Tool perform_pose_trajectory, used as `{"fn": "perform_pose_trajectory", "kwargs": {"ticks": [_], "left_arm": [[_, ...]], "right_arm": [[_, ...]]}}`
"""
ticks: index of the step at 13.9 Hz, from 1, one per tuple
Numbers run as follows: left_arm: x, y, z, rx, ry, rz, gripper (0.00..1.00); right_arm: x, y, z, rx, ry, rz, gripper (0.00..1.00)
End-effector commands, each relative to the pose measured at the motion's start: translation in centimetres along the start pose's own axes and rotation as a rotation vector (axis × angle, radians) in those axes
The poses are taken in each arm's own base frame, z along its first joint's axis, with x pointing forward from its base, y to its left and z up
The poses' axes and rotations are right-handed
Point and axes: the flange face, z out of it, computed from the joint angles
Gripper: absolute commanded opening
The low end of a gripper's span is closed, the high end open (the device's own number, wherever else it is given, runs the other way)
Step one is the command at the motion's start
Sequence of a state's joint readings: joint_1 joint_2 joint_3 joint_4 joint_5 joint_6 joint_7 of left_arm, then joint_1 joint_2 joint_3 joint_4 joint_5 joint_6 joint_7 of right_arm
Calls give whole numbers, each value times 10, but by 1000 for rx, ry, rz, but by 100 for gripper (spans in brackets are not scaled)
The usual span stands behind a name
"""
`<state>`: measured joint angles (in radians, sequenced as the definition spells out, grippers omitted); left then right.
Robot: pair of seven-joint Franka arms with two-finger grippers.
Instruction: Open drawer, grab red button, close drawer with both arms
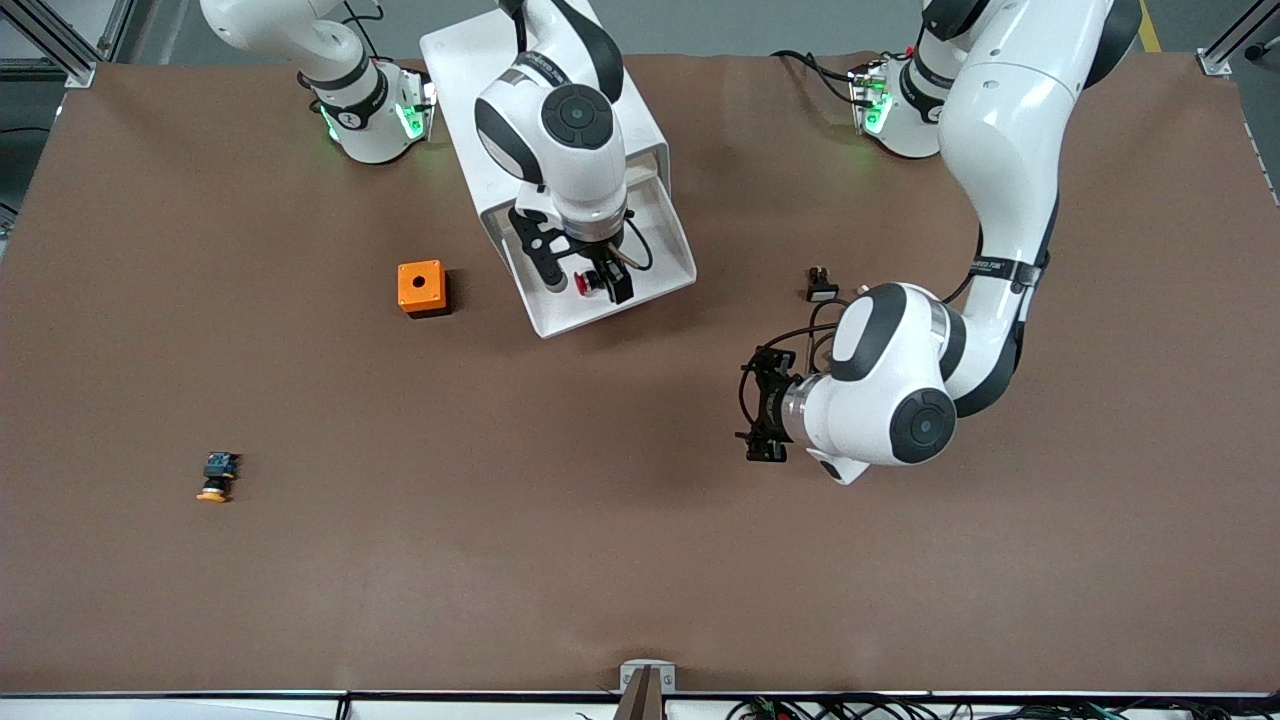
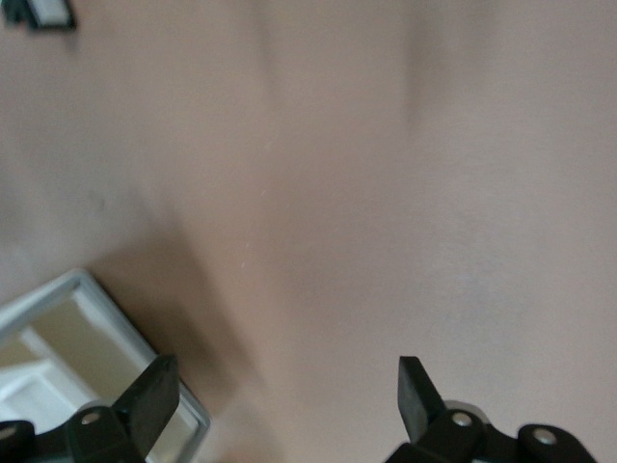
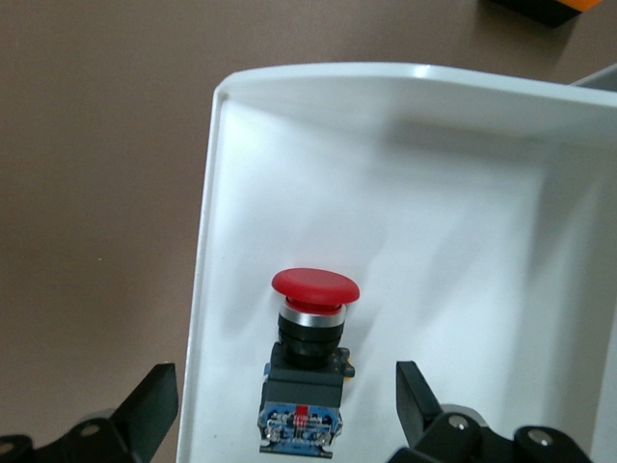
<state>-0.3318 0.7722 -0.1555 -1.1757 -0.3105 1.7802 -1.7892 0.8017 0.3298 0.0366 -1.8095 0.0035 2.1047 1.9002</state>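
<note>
The white drawer (image 1: 662, 215) stands pulled out of its white cabinet (image 1: 470, 60). The button (image 1: 583, 284) lies on its side in the drawer, with its red cap (image 3: 313, 285) and black-and-blue body (image 3: 302, 395). My right gripper (image 1: 585, 287) hangs open just over the button (image 3: 310, 328), a finger on either side and not touching it. One fingertip (image 3: 154, 391) shows past the drawer's side wall (image 3: 205, 241). My left gripper (image 1: 752, 405) is open and empty over bare table, off the drawer's front corner (image 2: 87, 301) toward the left arm's end.
An orange box (image 1: 421, 287) sits beside the drawer toward the right arm's end. A yellow-capped button (image 1: 217, 477) lies nearer the front camera at that end. A small black part with a white face (image 1: 821, 288) (image 2: 43, 12) lies near the left arm's wrist.
</note>
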Motion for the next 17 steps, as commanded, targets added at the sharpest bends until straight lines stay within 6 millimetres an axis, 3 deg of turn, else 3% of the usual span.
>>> {"fn": "perform_pose_trajectory", "kwargs": {"ticks": [1, 2, 5, 6, 8, 9, 10, 12, 13, 15, 17], "left_arm": [[-6, -3, 2, -18, 127, 358, 100], [-12, -5, 6, -3, 153, 532, 100], [-16, -7, 8, 14, 160, 708, 100], [-26, -11, 12, 17, 154, 767, 100], [-46, -16, 41, -6, 132, 824, 100], [-55, -20, 59, -19, 126, 839, 100], [-60, -24, 75, -37, 122, 844, 100], [-70, -32, 102, -45, 91, 849, 100], [-74, -34, 108, -49, 79, 843, 100], [-87, -47, 118, -26, 49, 813, 100], [-105, -60, 123, -7, 24, 754, 100]], "right_arm": [[-11, 2, 6, -10, -2, 29, 100], [-15, 4, 8, -13, -2, 24, 100], [-17, 3, 17, -34, -23, 39, 97], [-18, 2, 18, -41, -46, 54, 82], [-20, 2, 21, -57, -73, 57, 42], [-21, 2, 23, -63, -71, 48, 5], [-21, 3, 23, -64, -71, 31, 0], [-17, 2, 22, -67, -69, 16, 0], [-15, 0, 17, -57, -72, -4, 0], [-3, -11, -8, -55, -68, -32, 0], [22, -25, -45, -77, -68, -90, 0]]}}
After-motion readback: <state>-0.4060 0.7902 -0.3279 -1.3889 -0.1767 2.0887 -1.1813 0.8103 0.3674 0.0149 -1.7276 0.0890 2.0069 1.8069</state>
